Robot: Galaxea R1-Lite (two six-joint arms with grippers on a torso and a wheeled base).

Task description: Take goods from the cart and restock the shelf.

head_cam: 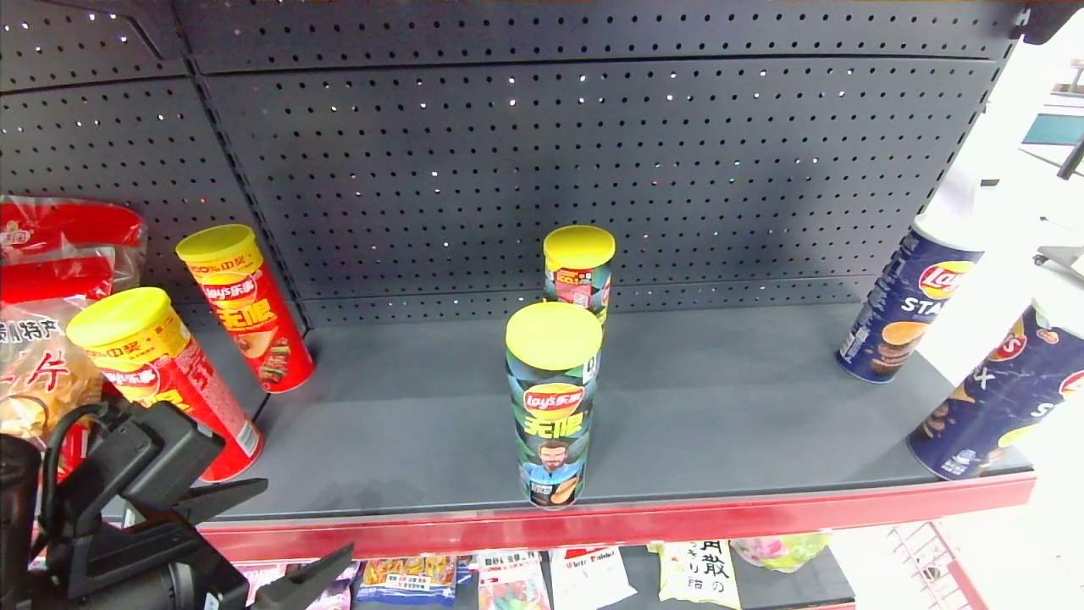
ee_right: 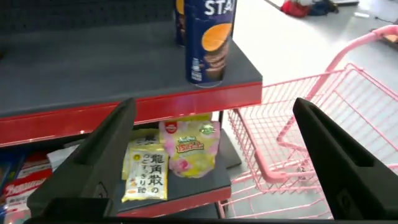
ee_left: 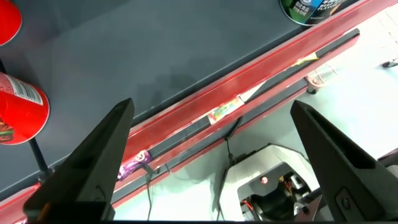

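The grey shelf [head_cam: 720, 407] with a red front lip carries chip cans. Two green cans with yellow lids stand in the middle, one at the front [head_cam: 552, 407] and one behind it [head_cam: 578, 269]. Two red cans [head_cam: 246, 309] [head_cam: 165, 373] stand at the left, two blue cans [head_cam: 910, 305] [head_cam: 999, 398] at the right. My left gripper [head_cam: 279, 538] [ee_left: 211, 155] hangs open and empty at the shelf's front lip at the left. My right gripper [ee_right: 211, 162] is open and empty, facing the shelf's right end beside the pink cart [ee_right: 348, 124].
A lower shelf [ee_right: 186, 186] holds snack packets [ee_right: 146, 168] [ee_right: 186, 146]. Bagged snacks [head_cam: 42, 339] fill the far left of the upper shelf. A perforated back panel [head_cam: 593, 169] closes the rear. Bare shelf surface lies between the can groups.
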